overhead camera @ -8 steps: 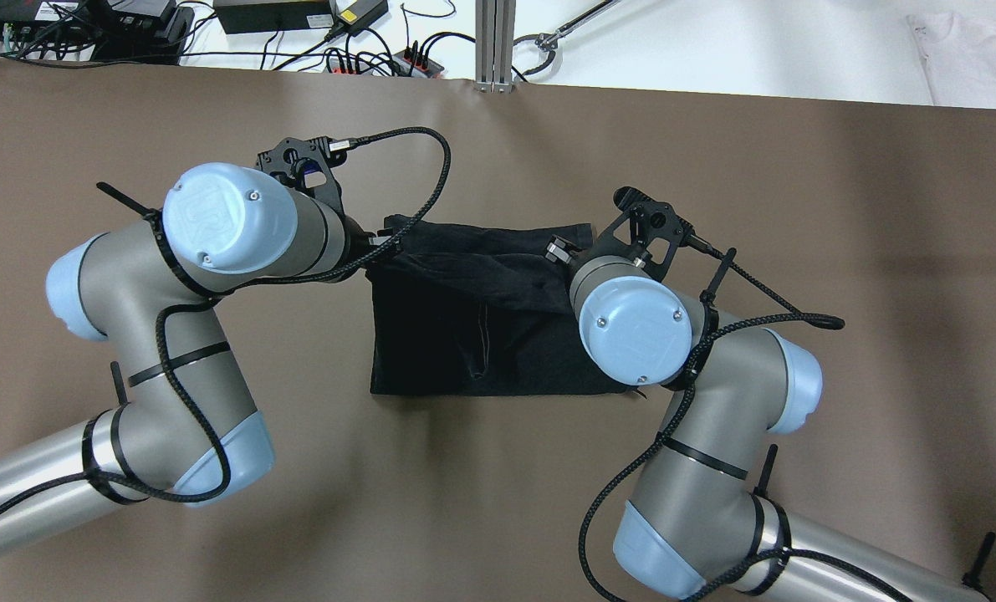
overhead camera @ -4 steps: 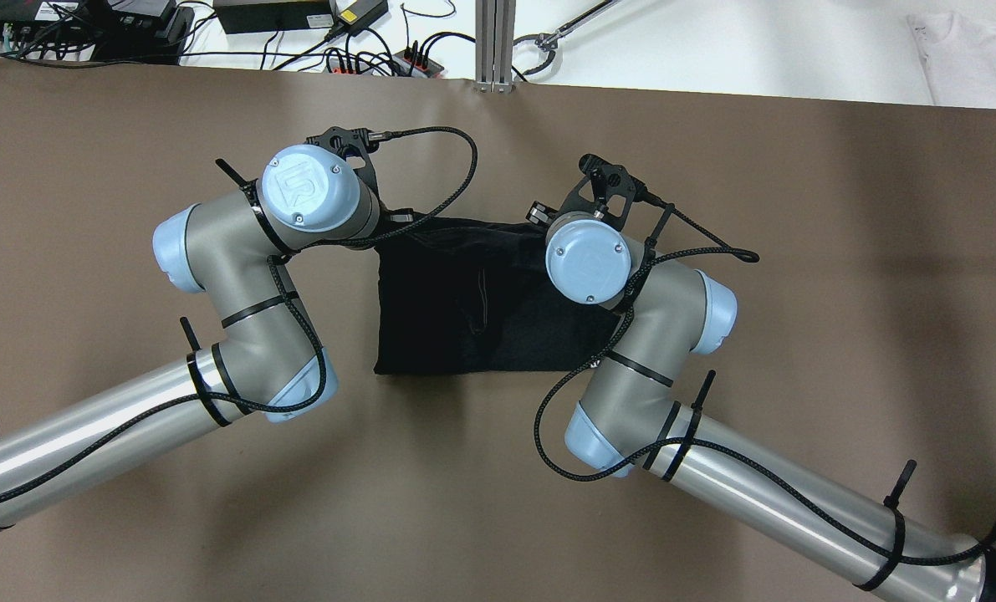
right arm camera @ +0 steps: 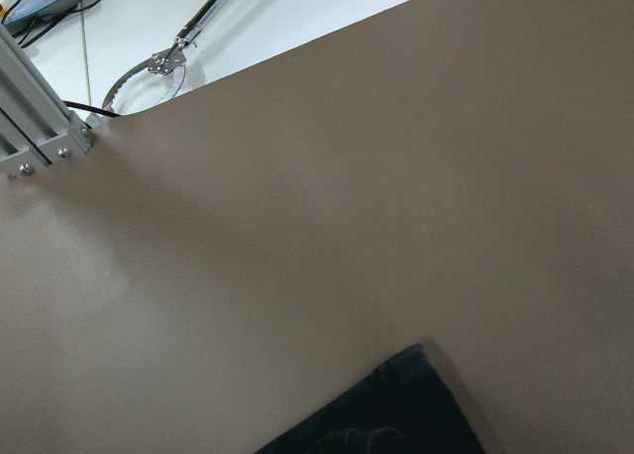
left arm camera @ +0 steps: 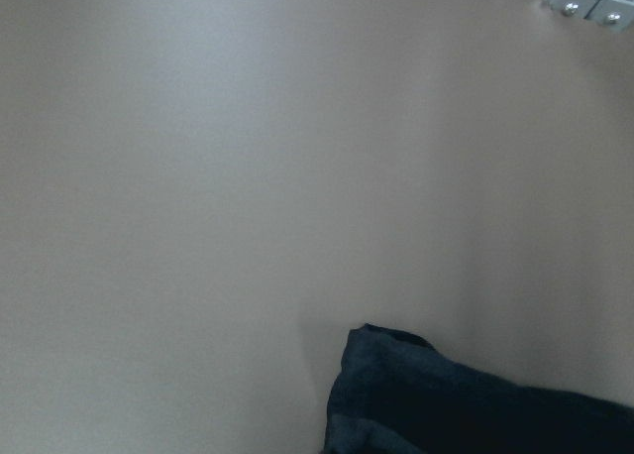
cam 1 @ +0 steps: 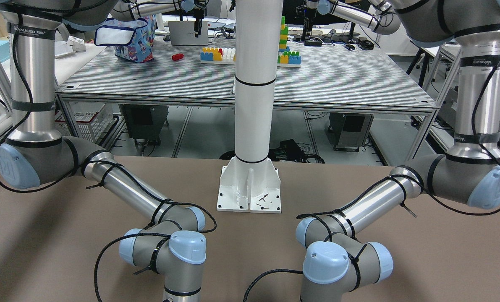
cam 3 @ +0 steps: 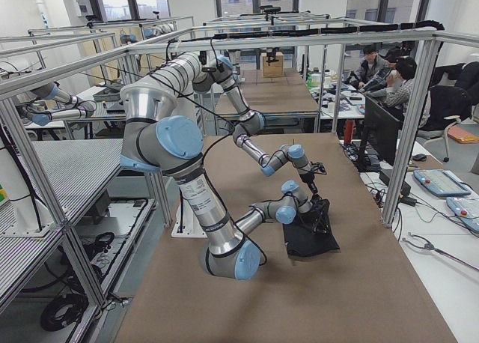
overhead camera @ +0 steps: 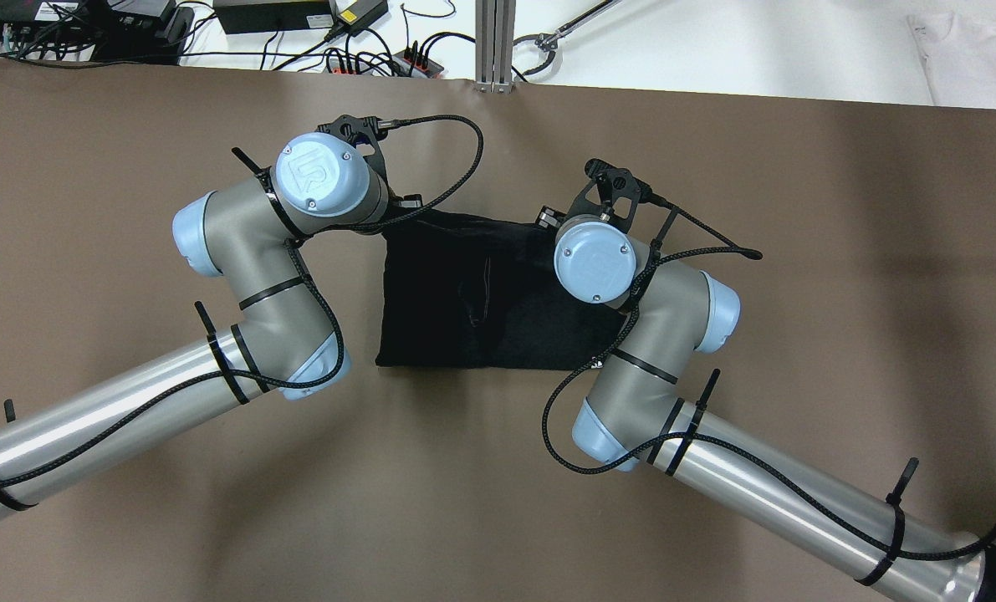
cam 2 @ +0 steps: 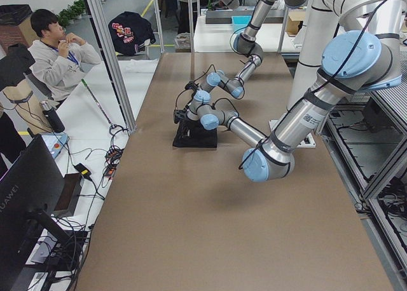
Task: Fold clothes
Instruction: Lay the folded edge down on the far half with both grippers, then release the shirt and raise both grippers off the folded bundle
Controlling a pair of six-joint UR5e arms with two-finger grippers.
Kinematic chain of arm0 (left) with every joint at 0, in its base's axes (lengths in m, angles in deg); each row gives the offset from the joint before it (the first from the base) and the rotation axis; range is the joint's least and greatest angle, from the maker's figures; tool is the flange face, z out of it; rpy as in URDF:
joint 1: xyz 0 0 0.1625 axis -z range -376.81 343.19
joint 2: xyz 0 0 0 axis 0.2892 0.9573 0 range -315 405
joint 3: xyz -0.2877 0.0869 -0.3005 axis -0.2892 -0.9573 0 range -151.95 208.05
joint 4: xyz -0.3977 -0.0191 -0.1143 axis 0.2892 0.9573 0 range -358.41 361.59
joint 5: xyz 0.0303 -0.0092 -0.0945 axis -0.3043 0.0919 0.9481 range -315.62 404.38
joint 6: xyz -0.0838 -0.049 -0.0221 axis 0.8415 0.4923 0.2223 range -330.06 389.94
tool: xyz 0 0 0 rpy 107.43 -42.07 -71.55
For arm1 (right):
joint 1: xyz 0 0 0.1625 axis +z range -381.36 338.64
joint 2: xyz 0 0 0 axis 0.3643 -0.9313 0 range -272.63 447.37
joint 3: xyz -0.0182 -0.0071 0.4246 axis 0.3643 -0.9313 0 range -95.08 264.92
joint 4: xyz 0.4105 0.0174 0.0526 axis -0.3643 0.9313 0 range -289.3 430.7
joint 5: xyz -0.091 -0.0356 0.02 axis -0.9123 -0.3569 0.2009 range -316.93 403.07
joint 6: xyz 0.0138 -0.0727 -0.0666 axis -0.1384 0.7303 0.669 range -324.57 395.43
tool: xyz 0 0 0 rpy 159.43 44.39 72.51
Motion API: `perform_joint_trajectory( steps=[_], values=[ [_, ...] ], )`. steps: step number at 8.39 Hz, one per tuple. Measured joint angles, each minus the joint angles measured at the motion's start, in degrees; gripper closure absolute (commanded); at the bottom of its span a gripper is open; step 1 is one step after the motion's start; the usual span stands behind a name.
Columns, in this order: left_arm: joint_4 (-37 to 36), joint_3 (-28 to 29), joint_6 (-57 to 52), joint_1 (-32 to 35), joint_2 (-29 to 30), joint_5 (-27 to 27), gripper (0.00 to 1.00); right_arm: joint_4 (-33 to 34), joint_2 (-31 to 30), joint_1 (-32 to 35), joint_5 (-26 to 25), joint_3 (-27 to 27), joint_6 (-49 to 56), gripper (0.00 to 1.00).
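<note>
A black garment point(overhead camera: 481, 309) lies folded into a rectangle in the middle of the brown table point(overhead camera: 498, 485). My left gripper point(overhead camera: 404, 209) is at its far left corner and my right gripper point(overhead camera: 545, 219) at its far right corner. Both are mostly hidden under their wrists, so I cannot tell whether they are open or shut. The left wrist view shows a corner of the garment point(left arm camera: 446, 404) held up off the table with no fingers in sight. The right wrist view shows the other corner point(right arm camera: 386, 419) the same way. The garment also shows in the exterior left view point(cam 2: 194, 136) and the exterior right view point(cam 3: 310, 234).
Beyond the table's far edge a white surface holds cables, a power strip point(overhead camera: 380, 60), an aluminium post point(overhead camera: 495, 42) and a white cloth point(overhead camera: 974, 58). An operator point(cam 2: 57, 56) sits past the far side. Both arms' elbows hang over the table on either side of the garment.
Both arms moved away from the robot, carrying the garment's raised edge to the far side. That edge is still held above the table and the garment is a smaller rectangle. The arms barely moved in the last half second.
</note>
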Motion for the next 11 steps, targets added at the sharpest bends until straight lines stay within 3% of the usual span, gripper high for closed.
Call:
perform_joint_trajectory(
  steps=[3,4,5,7,10,11],
  values=[
    [0.1,-2.1,-0.8,1.6,0.0,2.4,0.0,0.0,0.2,3.6,7.5,3.4,0.8,0.11],
    [0.1,-2.5,-0.9,2.0,-0.2,3.3,0.0,-0.1,-0.3,3.8,8.7,4.4,-0.7,0.16],
    [0.1,-2.7,-0.9,2.2,-0.2,3.8,0.0,-0.2,-1.3,3.2,9.0,5.2,-4.0,0.27],
    [0.1,-2.8,-1.1,2.7,-0.3,4.1,0.0,-2.5,-3.8,-0.3,5.7,5.5,-10.2,0.52],
    [0.1,-2.7,-1.9,3.0,-0.3,4.1,0.0,-6.0,-5.8,-3.0,2.4,5.1,-15.7,0.51],
    [0.1,-2.7,-2.0,3.1,-0.3,4.1,0.0,-6.2,-5.8,-3.4,1.7,5.0,-16.7,0.56]
  ],
)
